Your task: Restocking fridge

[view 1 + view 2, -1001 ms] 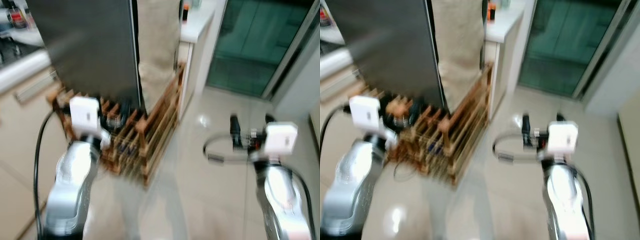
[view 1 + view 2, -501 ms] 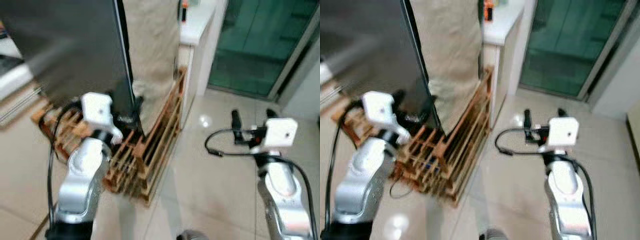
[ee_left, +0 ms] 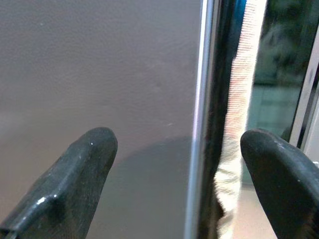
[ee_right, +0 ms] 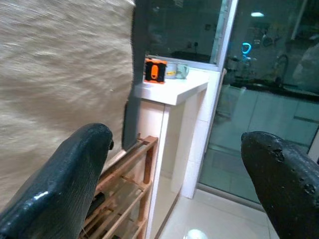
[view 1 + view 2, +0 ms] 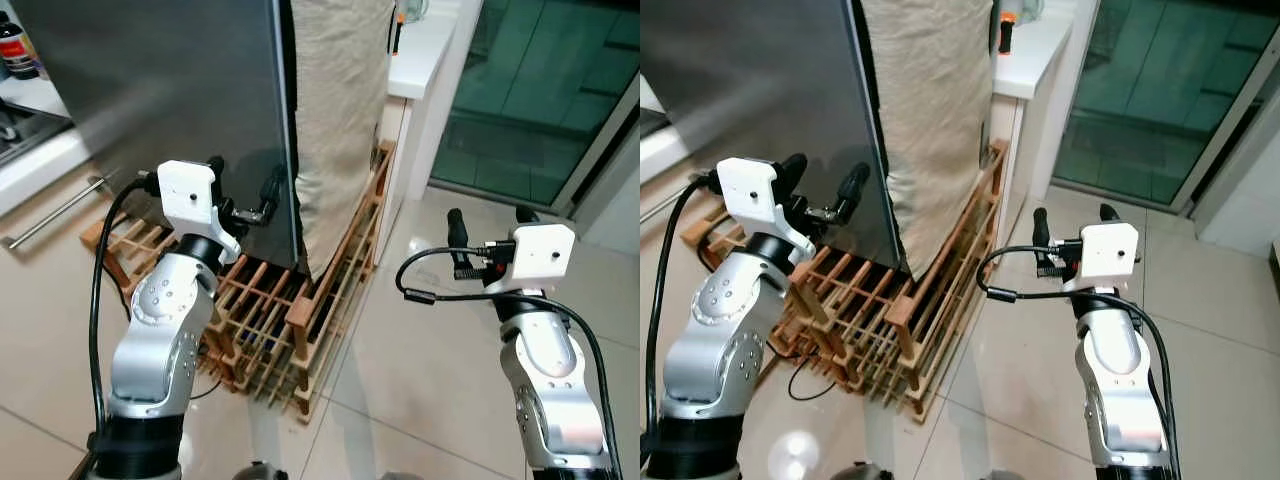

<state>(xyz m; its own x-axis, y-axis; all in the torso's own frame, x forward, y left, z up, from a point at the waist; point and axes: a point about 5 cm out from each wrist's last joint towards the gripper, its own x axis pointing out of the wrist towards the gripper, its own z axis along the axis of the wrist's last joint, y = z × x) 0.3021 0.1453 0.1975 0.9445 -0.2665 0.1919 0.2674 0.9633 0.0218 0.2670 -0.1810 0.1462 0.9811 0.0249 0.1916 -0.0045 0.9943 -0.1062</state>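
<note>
Before the dark, smooth fridge door (image 5: pixel 170 90), the left hand (image 5: pixel 243 193) is wide open and empty, its fingers spanning the door's edge. It may slip on the slick metal or catch the rough beige cloth (image 5: pixel 340 110). Below stands a slatted wooden rack (image 5: pixel 270 320). The right hand (image 5: pixel 484 228) hovers open, holding nothing.

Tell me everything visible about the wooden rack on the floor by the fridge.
The wooden rack is a slatted, light brown frame of thin bars forming rows of slots, standing on the pale tiled floor. It runs along the foot of the dark grey fridge and the beige cloth hanging beside it. A black cable trails at its base. Dark items sit in some slots, too unclear to identify. Neither gripper touches it.
</note>
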